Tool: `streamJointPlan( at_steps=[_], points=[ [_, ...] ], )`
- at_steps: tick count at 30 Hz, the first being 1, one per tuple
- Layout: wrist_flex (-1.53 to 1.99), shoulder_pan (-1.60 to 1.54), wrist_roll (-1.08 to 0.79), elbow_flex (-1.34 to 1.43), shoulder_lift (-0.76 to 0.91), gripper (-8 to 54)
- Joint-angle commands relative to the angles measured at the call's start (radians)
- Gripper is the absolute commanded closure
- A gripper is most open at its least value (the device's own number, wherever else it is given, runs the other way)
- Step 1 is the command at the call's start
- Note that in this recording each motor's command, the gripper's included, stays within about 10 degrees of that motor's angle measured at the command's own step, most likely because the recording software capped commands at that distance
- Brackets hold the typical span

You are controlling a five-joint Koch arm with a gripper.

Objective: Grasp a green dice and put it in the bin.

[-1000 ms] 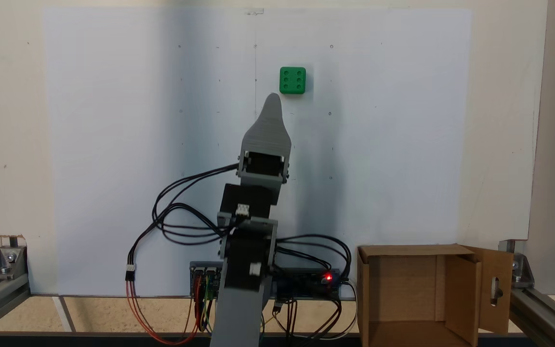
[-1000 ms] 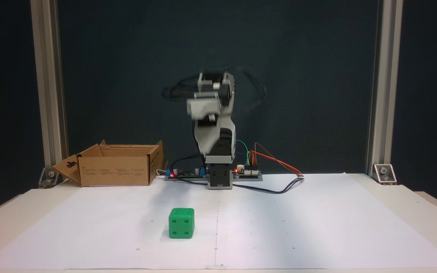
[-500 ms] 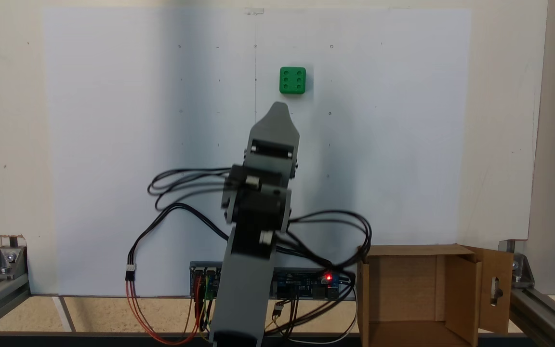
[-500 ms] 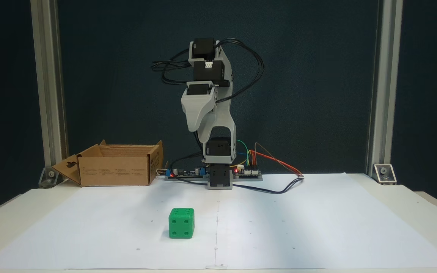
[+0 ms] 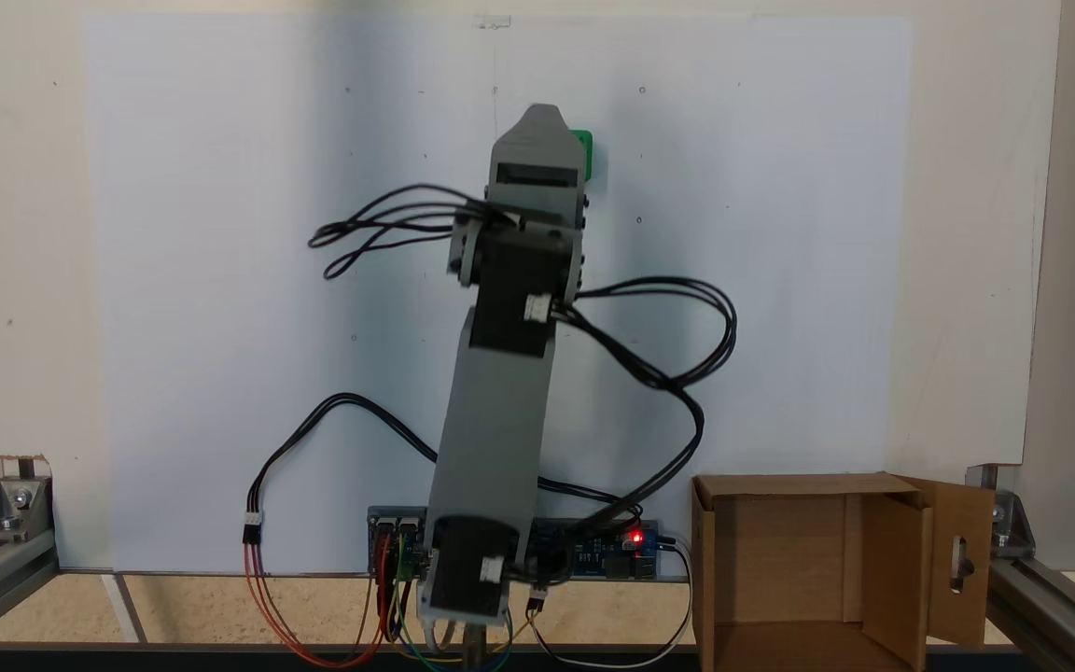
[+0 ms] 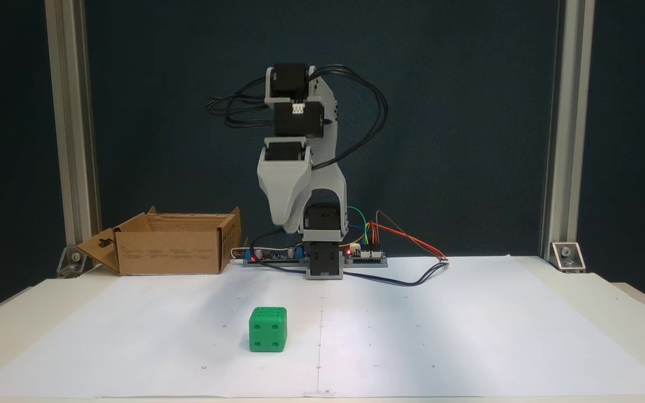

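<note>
The green dice (image 6: pixel 268 329) rests on the white paper, well in front of the arm's base. From above, the grey gripper (image 5: pixel 542 110) covers most of the dice (image 5: pixel 585 155), leaving a green sliver at its right side. Seen from the front, the gripper (image 6: pixel 291 228) hangs high above the paper, pointing down, behind the dice and slightly right of it. Its jaws lie one behind the other, so their state is unclear. The cardboard bin (image 5: pixel 789 485) stands open beside the arm's base, at bottom right from above and at the left (image 6: pixel 166 252) from the front.
A controller board (image 6: pixel 364 254) with a red light and loose cables (image 5: pixel 687 355) sits at the arm's base. Aluminium frame posts (image 6: pixel 73 140) stand at both sides. The white paper sheet (image 6: pixel 468 336) covers the table around the dice.
The arm has stretched forward toward the dice; from above the gripper tip now overlaps the dice. From the front, the gripper has come lower. The dice has not moved.
</note>
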Motion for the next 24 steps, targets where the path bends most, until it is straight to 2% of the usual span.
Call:
streamJointPlan(
  at_steps=[1,24],
  points=[
    [0.000,0.002,-0.067,-0.064,-0.018,2.1],
    [-0.112,0.021,-0.103,-0.078,-0.216,2.0]
  ],
)
